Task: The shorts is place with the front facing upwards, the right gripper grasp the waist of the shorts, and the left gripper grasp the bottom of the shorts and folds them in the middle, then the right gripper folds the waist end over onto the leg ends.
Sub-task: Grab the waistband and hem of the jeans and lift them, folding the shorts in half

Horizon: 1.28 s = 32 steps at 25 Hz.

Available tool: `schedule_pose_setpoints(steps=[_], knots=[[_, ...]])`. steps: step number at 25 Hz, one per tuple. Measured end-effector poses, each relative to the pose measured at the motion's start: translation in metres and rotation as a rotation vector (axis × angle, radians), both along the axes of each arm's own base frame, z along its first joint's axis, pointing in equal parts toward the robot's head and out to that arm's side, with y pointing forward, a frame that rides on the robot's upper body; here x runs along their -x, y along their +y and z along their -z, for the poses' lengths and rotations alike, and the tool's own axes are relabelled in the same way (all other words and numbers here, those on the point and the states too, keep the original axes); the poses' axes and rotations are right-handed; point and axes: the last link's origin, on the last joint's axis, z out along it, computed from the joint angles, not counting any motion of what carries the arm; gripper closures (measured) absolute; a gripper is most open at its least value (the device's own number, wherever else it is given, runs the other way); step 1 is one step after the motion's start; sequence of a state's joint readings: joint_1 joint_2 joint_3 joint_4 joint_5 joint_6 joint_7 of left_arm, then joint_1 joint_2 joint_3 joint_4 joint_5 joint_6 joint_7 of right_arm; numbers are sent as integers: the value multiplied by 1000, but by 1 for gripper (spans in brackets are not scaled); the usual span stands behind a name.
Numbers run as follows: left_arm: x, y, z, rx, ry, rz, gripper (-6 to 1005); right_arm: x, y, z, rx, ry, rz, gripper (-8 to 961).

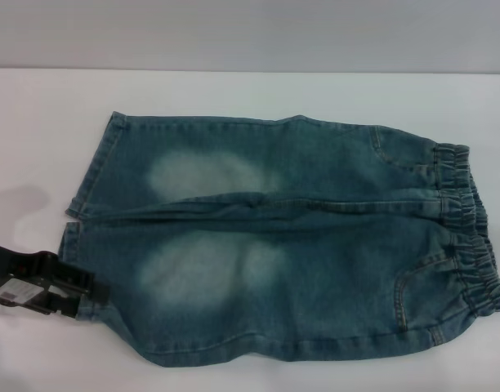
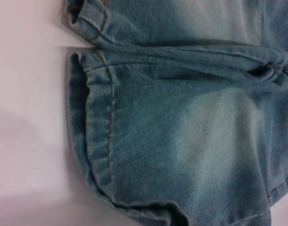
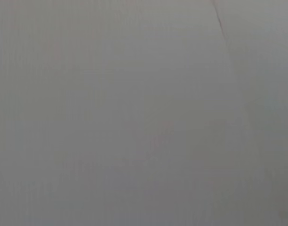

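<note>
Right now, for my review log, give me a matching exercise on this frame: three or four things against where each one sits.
Things:
1. left hand
2. waist end
3. leg ends
4. right hand

Places:
A. robot's right side of the table
B. out of the head view
C. at the corner of the near leg hem
D. robot's left side of the table

Pairs: 1-C, 2-A, 3-D, 4-B

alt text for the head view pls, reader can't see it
Denim shorts lie flat and unfolded on a white table, elastic waist end toward the robot's right, leg ends toward its left. The left claw sits at the near leg's hem corner; the right claw is out of frame.
</note>
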<state>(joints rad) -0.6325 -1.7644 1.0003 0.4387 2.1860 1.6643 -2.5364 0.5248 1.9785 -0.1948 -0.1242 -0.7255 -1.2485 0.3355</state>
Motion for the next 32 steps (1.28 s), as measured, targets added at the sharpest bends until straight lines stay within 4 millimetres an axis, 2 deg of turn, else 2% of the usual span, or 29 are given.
schedule_pose_setpoints(steps=[20,32], knots=[[1,-4,-11,28,-4,-25,416,5,7,0,3,1,-12,204],[-1,-8,-5,47,-21,-29,420,8,11,0,7,4,-15,204]])
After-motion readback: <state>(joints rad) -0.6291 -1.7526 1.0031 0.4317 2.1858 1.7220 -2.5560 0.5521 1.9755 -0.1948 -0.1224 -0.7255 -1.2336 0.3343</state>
